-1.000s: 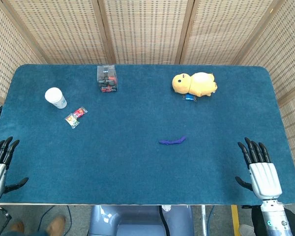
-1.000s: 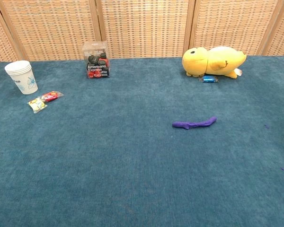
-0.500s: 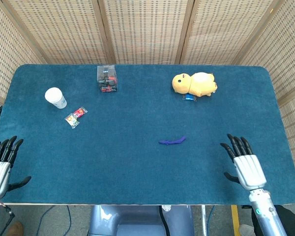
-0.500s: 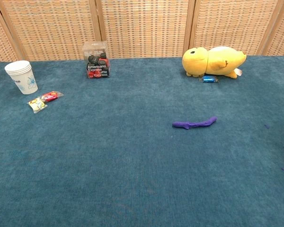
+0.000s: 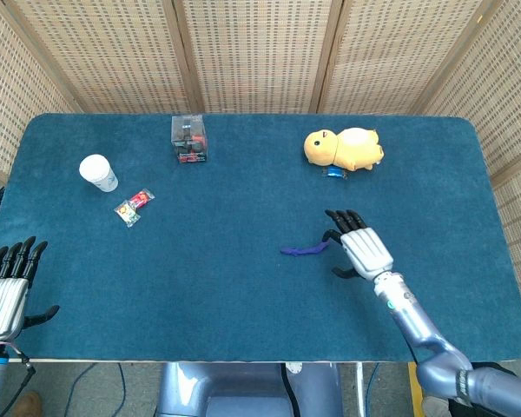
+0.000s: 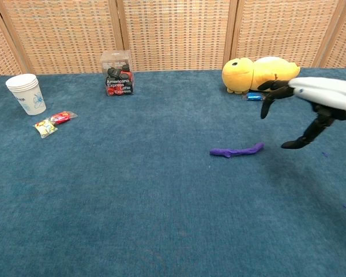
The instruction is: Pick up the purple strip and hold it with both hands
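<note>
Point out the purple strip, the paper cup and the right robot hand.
purple strip (image 6: 236,152), chest view, middle of its length.
paper cup (image 5: 98,172), head view, its side wall.
right robot hand (image 5: 365,249), head view, back of the palm.

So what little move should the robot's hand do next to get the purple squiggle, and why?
Probably lower the right hand onto the near end of the purple strip. The hand hovers open just beside that end, above the table, fingers spread, touching nothing; the strip lies flat.
</note>
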Robot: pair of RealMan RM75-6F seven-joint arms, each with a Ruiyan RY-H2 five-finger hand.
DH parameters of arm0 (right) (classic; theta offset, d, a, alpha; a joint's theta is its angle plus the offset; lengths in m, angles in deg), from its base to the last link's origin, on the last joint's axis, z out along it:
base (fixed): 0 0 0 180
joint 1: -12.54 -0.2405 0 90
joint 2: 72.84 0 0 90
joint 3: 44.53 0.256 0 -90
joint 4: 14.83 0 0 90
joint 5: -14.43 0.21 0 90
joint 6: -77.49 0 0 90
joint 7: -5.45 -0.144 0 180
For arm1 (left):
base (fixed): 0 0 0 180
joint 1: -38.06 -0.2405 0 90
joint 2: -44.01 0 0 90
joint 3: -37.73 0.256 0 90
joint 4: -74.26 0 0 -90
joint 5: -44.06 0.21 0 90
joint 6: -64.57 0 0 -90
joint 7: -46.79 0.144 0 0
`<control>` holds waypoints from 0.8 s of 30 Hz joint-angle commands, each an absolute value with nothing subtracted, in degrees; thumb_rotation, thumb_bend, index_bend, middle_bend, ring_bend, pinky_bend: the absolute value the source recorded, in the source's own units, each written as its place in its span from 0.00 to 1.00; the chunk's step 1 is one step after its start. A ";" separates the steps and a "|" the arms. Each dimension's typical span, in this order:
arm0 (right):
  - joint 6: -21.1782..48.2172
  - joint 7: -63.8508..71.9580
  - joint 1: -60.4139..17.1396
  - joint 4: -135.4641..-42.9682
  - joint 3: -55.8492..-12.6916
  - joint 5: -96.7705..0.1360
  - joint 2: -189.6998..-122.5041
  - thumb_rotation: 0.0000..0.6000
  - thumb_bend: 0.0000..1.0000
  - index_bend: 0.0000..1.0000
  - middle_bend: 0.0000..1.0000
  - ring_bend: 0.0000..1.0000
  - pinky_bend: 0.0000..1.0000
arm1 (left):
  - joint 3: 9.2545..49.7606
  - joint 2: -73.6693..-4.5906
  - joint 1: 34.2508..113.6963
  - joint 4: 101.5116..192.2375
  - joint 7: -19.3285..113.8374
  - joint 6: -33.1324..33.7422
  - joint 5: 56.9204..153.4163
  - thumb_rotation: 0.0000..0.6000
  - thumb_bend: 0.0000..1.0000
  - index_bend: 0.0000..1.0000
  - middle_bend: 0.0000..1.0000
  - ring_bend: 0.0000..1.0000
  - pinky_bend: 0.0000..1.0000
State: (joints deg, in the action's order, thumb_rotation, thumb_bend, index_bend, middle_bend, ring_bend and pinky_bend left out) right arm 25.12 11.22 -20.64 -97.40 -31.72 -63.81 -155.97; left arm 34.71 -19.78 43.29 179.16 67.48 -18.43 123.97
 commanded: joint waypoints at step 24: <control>31.19 18.59 -28.74 -79.10 -31.98 -54.07 -169.74 1.00 0.43 0.50 0.13 0.00 0.00 | 34.02 -20.55 44.93 177.64 67.78 -16.09 119.66 1.00 0.00 0.00 0.00 0.00 0.00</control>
State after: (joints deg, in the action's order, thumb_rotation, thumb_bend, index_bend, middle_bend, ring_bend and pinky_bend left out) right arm 31.21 18.58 -28.71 -79.08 -31.94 -54.11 -169.73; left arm 34.02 -20.55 44.93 177.64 67.79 -16.09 119.66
